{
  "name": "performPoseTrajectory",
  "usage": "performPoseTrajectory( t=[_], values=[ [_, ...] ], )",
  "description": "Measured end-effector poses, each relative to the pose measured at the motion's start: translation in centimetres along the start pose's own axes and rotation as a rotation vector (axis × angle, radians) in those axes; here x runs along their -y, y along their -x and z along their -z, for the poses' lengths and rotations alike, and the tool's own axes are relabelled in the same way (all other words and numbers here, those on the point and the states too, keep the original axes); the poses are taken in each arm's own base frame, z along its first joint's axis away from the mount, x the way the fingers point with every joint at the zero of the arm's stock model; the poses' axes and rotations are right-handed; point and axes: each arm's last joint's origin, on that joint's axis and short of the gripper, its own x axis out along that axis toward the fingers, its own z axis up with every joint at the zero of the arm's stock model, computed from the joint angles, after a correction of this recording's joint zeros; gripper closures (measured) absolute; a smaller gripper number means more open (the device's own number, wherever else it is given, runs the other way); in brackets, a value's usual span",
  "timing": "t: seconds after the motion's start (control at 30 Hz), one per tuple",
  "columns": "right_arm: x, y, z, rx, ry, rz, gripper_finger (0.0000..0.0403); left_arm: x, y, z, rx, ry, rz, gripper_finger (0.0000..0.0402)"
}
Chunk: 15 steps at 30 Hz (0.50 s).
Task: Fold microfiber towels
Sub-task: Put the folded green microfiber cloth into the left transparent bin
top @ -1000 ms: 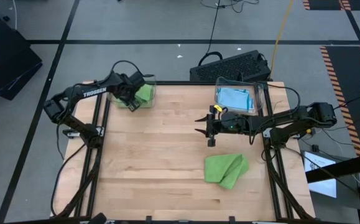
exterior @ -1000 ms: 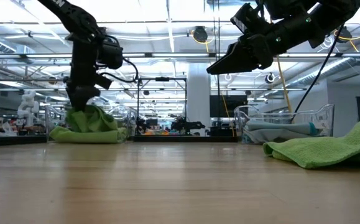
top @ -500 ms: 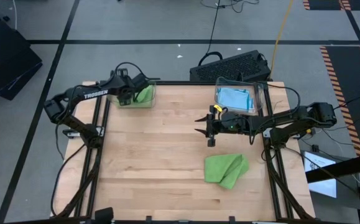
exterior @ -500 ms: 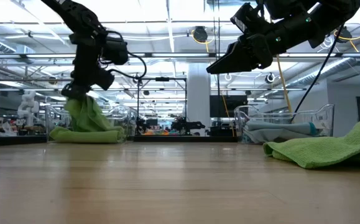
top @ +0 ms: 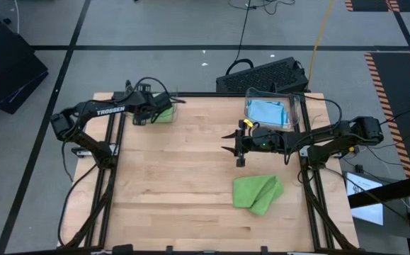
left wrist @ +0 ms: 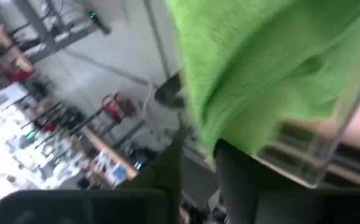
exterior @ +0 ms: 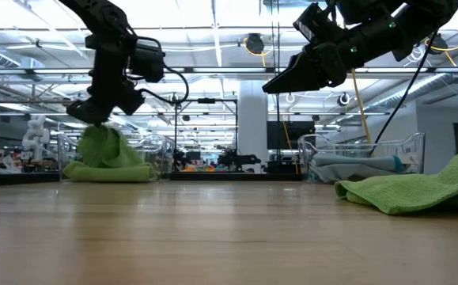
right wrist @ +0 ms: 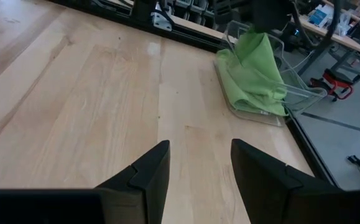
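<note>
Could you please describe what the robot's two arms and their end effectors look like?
Both arms are dark, jointed and slim. The left arm carries white TROSSEN lettering and a looping black cable. The right arm has a yellow-tagged wrist and trailing cables. The right end effector has two flat, tapering black fingers.

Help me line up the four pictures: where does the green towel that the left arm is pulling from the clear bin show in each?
High view: green towel, far left corner, at left gripper.
Low view: left, hanging.
Left wrist view: upper right.
Right wrist view: upper right.
Shared landmark: clear bin.
</note>
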Motion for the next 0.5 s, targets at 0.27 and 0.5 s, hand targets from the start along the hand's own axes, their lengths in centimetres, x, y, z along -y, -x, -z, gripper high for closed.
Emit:
performPoseTrajectory(
  t=[0.27,0.5],
  values=[
    [0.0,0.0,0.0,0.0,-0.003,-0.003,0.0241,-0.1,-0.8,1.6,-0.148,-0.003,-0.005,0.0207],
    [0.0,0.0,0.0,0.0,-0.005,-0.004,0.0241,-1.8,0.5,1.4,-0.075,0.234,0.01,0.0201]
  ],
)
